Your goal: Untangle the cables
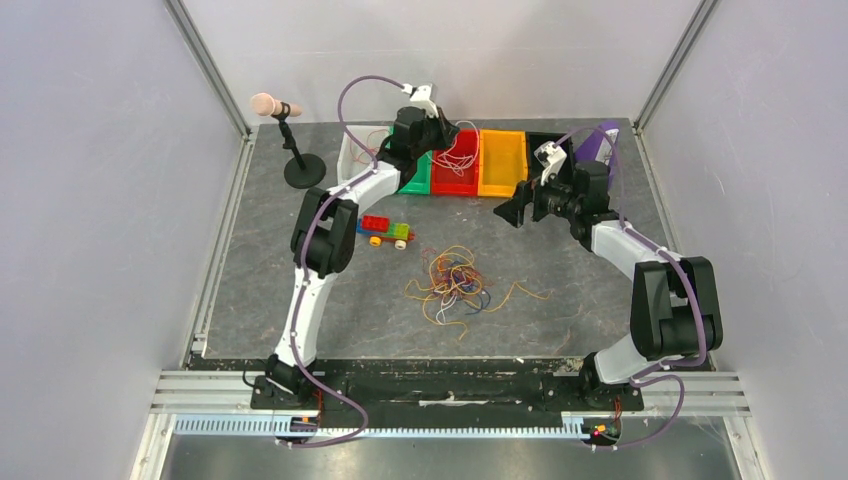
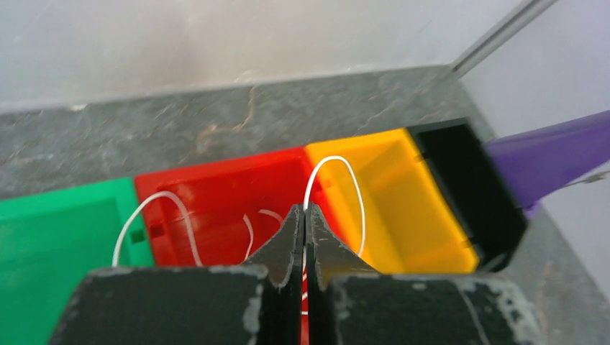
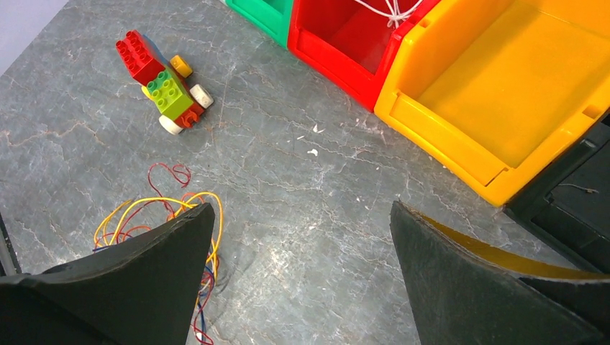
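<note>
The cables [image 1: 455, 285] lie as a loose tangle of orange, yellow, red and blue strands on the middle of the table. In the right wrist view the cables [image 3: 165, 203] show partly behind the left finger. My left gripper [image 1: 443, 128] hangs over the red bin [image 1: 455, 172], shut on a white cable [image 2: 332, 157] that loops out from its tips [image 2: 305, 208]. More white strands lie in the red bin [image 2: 216, 194]. My right gripper [image 1: 517, 210] hovers in front of the bins, wide open [image 3: 302, 207] with nothing between its fingers.
A row of bins stands at the back: white [image 1: 350, 150], green [image 1: 418, 178], red, yellow [image 1: 502, 160] and black [image 1: 545, 148]. A toy brick car [image 1: 385, 232] sits left of the tangle. A microphone stand [image 1: 300, 168] is at the back left.
</note>
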{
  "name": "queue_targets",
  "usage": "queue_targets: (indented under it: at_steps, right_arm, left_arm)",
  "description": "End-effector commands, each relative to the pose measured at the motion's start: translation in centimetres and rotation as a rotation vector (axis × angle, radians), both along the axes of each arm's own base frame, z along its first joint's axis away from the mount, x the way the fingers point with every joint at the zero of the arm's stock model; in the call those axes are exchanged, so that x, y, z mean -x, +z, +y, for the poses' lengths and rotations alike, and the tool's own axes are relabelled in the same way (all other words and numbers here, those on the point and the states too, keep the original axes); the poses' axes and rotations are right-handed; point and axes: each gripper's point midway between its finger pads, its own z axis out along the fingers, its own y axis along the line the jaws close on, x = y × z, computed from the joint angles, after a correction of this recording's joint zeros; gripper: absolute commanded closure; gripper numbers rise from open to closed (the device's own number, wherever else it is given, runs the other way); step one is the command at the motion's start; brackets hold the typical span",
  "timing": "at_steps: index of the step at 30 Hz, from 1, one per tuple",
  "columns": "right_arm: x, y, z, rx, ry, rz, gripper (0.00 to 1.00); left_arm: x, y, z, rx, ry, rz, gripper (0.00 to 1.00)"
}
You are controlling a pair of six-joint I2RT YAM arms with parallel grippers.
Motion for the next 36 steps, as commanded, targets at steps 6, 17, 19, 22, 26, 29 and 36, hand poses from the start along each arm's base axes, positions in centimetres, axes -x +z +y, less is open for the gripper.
queue_targets:
  at_steps: [6, 17, 19, 22, 26, 29, 36]
  right_arm:
    - [-0.3, -0.3, -0.6, 0.000, 0.006, -0.011, 0.04]
    - [-0.4, -0.1, -0.8, -0.005, 0.003, -0.007, 0.04]
    - [-0.4, 0.0, -0.7, -0.006, 0.006, -0.007, 0.04]
    - [-0.4, 0.2, -0.7, -0.010, 0.007, -0.008, 0.04]
    - [-0.4, 0.4, -0.6, -0.021, 0.009, -0.007, 0.04]
    - [-0.2, 0.6, -0.5, -0.029, 0.014, -0.008, 0.04]
    - [-1.7, 2.1, -0.5, -0.072, -0.026, -0.061, 0.08]
  left_arm:
    - [-1.2, -4.0, 0.1, -0.377, 0.064, -0.082, 0.98]
    - [-1.1, -7.7, 0.0, -0.773, 0.106, -0.060, 0.90]
    - [-1.0, -6.5, -0.2, -0.763, 0.090, -0.069, 0.78]
    - [-0.3, -2.8, -0.8, -0.715, 0.059, -0.113, 0.68]
    - [0.6, 3.3, -1.1, -0.646, 0.046, -0.192, 0.57]
    - [1.5, 8.0, -1.1, -0.602, 0.038, -0.257, 0.51]
    - [3.0, 11.6, 0.8, -0.525, 0.004, -0.218, 0.34]
